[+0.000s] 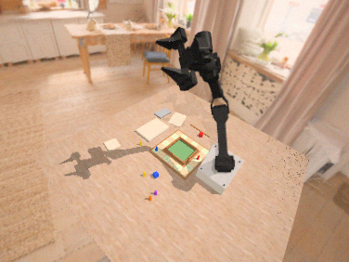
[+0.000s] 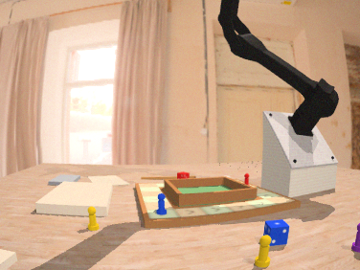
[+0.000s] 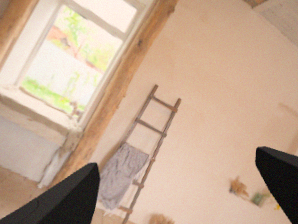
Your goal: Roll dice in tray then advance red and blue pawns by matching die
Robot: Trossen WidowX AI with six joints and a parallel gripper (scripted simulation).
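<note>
One table (image 1: 241,218) is shown, on which one arm (image 1: 222,125) is mounted by a grey base (image 1: 211,178). The arm is raised high above the table. One game board (image 2: 215,213) is laid flat near the base, and one green-floored tray (image 2: 211,189) is seated at its centre. Three pale flat cards (image 1: 152,128) and one grey card (image 1: 162,112) are laid beyond the board.

Two dice are counted: the blue die (image 2: 277,233) is set on the table in front of the board, and the red die (image 2: 183,175) is set on the table behind it. Two pawns are stood on the board: the blue pawn (image 2: 162,204) at one corner and the red pawn (image 2: 246,179) on the track beside the tray. Two yellow pawns (image 2: 93,217) are stood on the table, with small purple and orange pieces nearby.

The gripper (image 1: 174,58) is held in the air, its jaws spread wide apart. Nothing is held or touched.
</note>
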